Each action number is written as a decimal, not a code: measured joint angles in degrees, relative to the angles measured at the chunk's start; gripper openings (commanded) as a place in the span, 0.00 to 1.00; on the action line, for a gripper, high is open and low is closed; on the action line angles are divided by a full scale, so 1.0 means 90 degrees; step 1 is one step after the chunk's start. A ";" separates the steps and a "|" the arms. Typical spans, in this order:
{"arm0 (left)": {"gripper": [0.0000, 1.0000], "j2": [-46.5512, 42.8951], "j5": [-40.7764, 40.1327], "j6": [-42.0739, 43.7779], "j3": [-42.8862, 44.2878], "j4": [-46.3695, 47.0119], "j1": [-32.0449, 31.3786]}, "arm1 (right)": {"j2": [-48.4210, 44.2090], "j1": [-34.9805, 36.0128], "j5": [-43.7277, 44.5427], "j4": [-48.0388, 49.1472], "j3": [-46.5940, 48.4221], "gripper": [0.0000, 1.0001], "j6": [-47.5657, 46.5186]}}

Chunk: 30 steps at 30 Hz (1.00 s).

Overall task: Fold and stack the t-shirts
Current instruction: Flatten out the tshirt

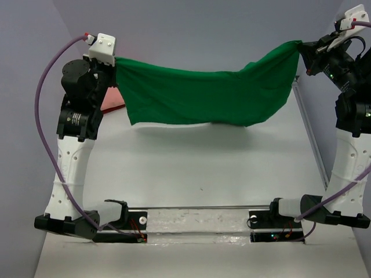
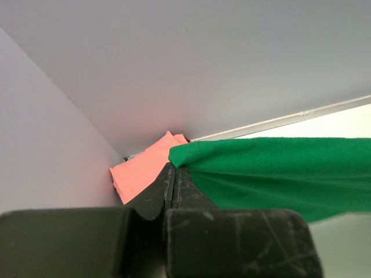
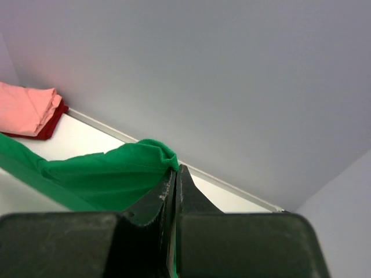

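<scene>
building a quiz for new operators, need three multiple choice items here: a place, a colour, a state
1. Where is the green t-shirt? A folded flat; B hung between left hand and right hand; C draped over one arm.
2. Which tee lies atop the dark red t-shirt? A salmon pink tee; B blue tee; C white tee.
3. The right hand is: A wide open; B shut on the green t-shirt; C shut on nothing.
1 B: top view shows it stretched in the air. 2 A: pink lies over red in the right wrist view. 3 B: it pinches a green corner.
</scene>
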 measured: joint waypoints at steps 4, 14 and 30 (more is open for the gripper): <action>0.00 -0.0058 0.0100 0.0000 0.0134 -0.0019 0.0083 | -0.0063 -0.0002 -0.0022 0.0012 0.0034 0.00 0.0085; 0.00 0.1265 0.0199 0.0002 0.1651 0.0359 0.0112 | 0.1394 -0.0002 0.0066 0.0126 0.0517 0.00 0.0112; 0.00 0.5914 0.0034 -0.0007 0.4748 -0.0119 -0.0061 | 0.4942 -0.0204 0.0299 0.0209 0.2968 0.00 0.0214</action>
